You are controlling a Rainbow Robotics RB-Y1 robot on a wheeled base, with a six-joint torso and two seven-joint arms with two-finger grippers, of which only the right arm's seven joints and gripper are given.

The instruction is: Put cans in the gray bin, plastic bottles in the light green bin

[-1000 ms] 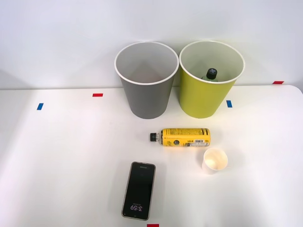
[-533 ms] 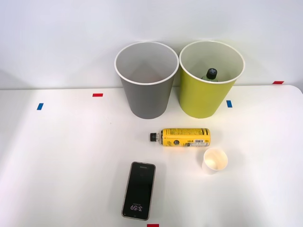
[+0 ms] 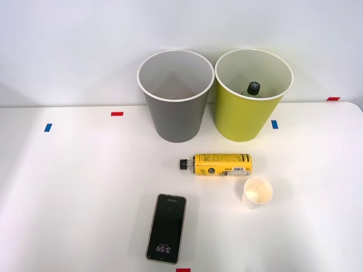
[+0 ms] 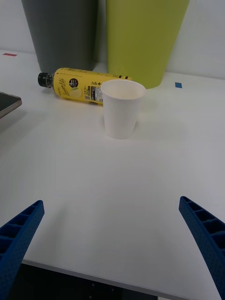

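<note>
Progress partial: one bottle (image 3: 253, 89) inside light green bin (image 3: 245, 122); yellow-labelled bottle (image 3: 218, 164) lies on tabletop (image 3: 85, 187), unsorted. Gray bin (image 3: 176, 113) looks empty. End effector (image 4: 112, 243) spread apart, holding nothing.

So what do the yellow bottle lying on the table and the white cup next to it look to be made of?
The yellow bottle looks like plastic: a black ribbed screw cap and a glossy printed wrap label covering the body. The white cup looks like paper: matte, thin-walled, with a rolled rim, though thin plastic can't be ruled out. The table under them is smooth and white, probably laminate.
</note>
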